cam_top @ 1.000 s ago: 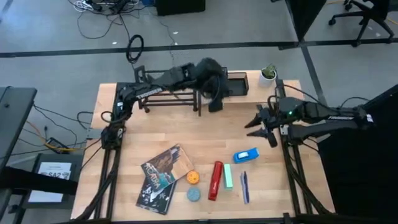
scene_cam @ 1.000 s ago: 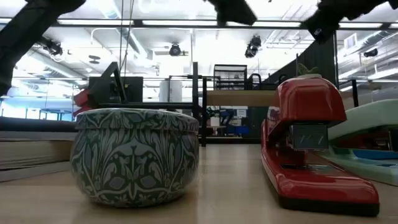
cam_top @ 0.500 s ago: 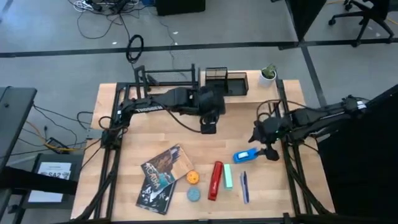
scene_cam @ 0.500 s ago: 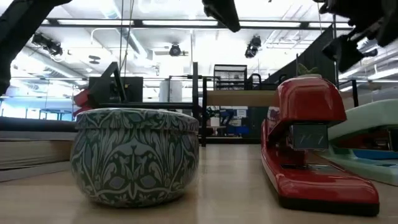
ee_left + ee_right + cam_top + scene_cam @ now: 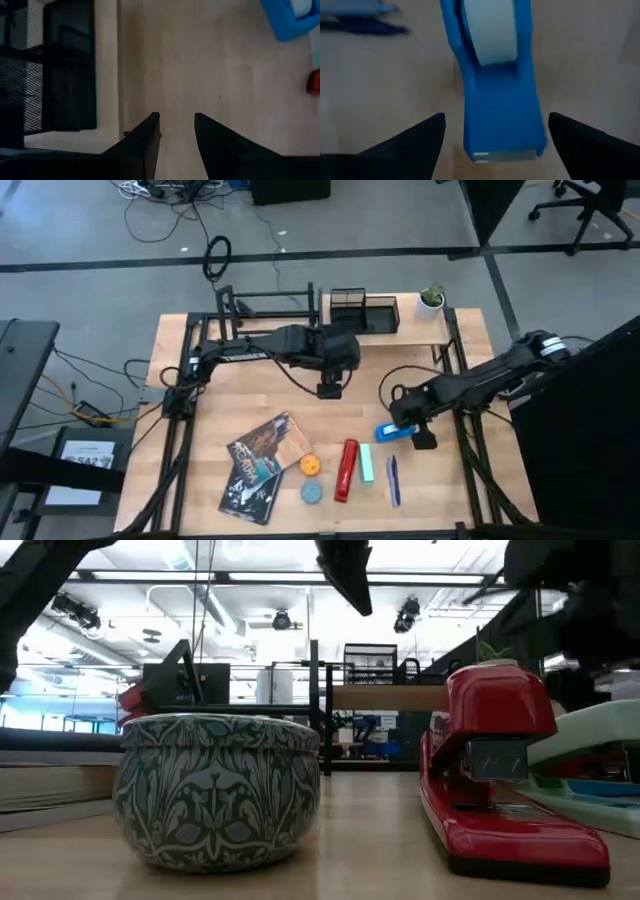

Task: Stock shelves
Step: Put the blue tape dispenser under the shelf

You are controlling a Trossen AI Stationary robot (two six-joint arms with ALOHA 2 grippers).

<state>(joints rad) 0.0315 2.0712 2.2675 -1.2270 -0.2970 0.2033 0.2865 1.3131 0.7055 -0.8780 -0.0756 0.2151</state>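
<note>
The shelves stand at the table's far edge: a black tube rack (image 5: 268,306) and a light wooden plank (image 5: 385,697) on black legs. A blue tape dispenser (image 5: 396,430) lies flat on the table at right of centre. My right gripper (image 5: 496,122) is open and low over it, one finger on either side of its narrow end (image 5: 502,145), touching nothing. My left gripper (image 5: 330,387) hangs open over bare wood in the table's middle, just near of the shelves, with nothing between its fingers (image 5: 152,125).
A black mesh organizer (image 5: 362,310) and a small potted plant (image 5: 431,300) stand at the far edge. Along the near side lie books (image 5: 260,465), an orange disc (image 5: 311,465), a patterned tin (image 5: 312,492), a red stapler (image 5: 346,470), a mint-green stapler (image 5: 367,463) and pens (image 5: 393,480).
My left gripper has drawn back from the shelves at the far edge toward the table's middle. My right gripper has swung from the right side toward the near edge and left, coming down over the blue tape dispenser. The dispenser has stayed where it was.
</note>
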